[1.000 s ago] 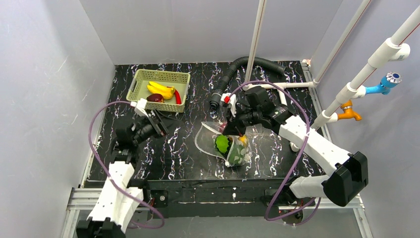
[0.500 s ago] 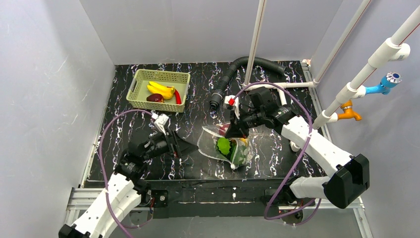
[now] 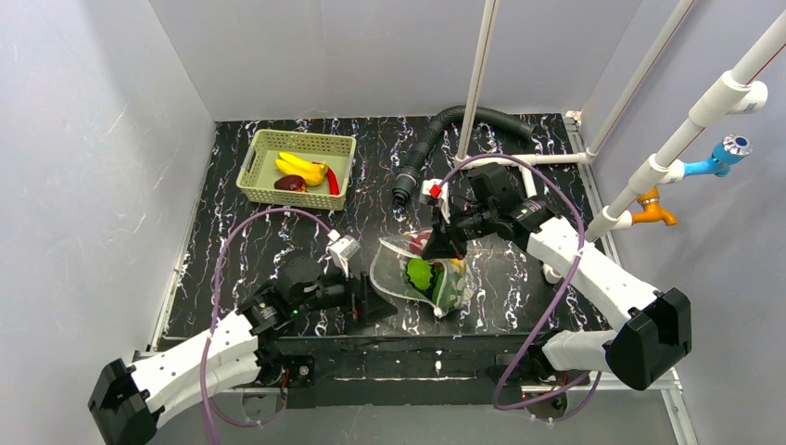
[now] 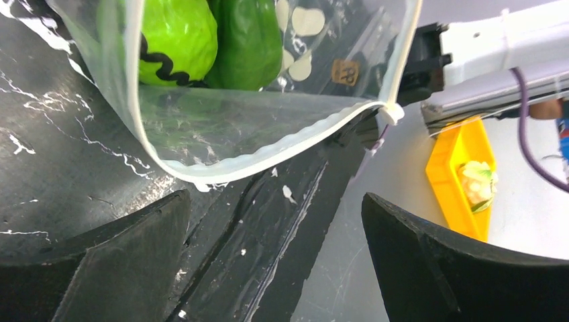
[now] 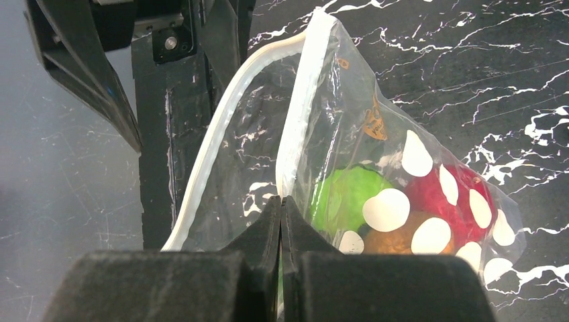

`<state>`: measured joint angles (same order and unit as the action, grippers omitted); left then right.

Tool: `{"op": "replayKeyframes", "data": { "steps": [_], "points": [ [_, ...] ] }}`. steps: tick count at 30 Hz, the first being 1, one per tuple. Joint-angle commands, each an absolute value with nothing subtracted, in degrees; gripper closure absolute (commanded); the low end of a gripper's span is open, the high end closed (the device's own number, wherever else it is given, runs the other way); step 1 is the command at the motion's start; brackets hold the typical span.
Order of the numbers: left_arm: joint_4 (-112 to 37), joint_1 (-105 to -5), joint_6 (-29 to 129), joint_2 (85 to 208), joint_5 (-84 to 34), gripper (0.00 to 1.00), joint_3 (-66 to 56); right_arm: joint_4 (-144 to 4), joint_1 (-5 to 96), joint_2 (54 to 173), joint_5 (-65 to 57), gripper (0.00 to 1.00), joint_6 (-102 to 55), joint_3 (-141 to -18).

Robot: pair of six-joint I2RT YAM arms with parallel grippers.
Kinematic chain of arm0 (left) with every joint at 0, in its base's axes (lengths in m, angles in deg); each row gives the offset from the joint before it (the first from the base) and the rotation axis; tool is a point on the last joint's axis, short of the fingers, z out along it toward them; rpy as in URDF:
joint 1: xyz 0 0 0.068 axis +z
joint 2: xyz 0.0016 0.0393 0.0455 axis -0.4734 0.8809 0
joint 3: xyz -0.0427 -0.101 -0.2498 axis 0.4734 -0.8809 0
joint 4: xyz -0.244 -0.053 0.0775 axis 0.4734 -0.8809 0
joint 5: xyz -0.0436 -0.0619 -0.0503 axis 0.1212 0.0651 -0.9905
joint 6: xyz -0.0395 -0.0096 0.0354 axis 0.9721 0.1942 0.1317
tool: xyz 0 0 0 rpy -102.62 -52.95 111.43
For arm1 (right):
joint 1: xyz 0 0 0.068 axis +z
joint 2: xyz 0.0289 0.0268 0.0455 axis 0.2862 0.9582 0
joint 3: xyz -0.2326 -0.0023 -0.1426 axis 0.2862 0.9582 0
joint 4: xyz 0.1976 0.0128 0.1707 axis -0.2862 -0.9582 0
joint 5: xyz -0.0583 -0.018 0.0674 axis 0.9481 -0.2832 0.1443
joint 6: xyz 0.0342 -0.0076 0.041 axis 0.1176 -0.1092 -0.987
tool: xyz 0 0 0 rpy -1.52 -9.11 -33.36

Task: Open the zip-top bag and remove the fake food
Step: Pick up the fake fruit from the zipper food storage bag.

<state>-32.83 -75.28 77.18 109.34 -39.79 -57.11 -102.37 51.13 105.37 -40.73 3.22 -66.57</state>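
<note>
Our right fingers [image 5: 265, 235] are clamped together on the zip edge of the bag [image 3: 389, 273]. It lies on the surface [image 3: 278, 250] right of centre, its mouth open toward the left arm. Inside we see green pieces [image 4: 201, 40], a red piece [image 5: 439, 194] and a brown piece [image 5: 396, 241]. Our left fingers [image 4: 114, 268] stand wide apart, holding nothing, low just before that mouth. The basket [image 3: 258, 153] at far left holds a banana [image 3: 301, 167], a chili [image 3: 333, 181] and a dark piece [image 3: 290, 184].
</note>
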Motion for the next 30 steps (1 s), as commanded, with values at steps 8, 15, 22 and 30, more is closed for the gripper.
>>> {"op": "replayKeyframes", "data": {
  "steps": [8,15,22,30],
  "points": [
    [-26.9,-83.2,72.9,114.8,-26.0,0.02,-54.8,-101.2,50.5,103.0,-42.3,0.99,4.1,-64.7],
    [-24.6,-83.9,76.5,110.4,-19.4,0.02,-57.8,-101.1,50.2,102.8,-42.8,0.99,4.1,-64.5],
    [-19.6,-83.8,79.1,107.5,-18.5,0.02,-61.6,-100.8,50.0,102.4,-42.9,0.99,4.0,-64.1],
    [-26.6,-83.8,75.4,106.8,-19.2,0.02,-57.5,-100.6,49.9,102.4,-43.1,0.99,3.8,-63.9]
  ]
}}
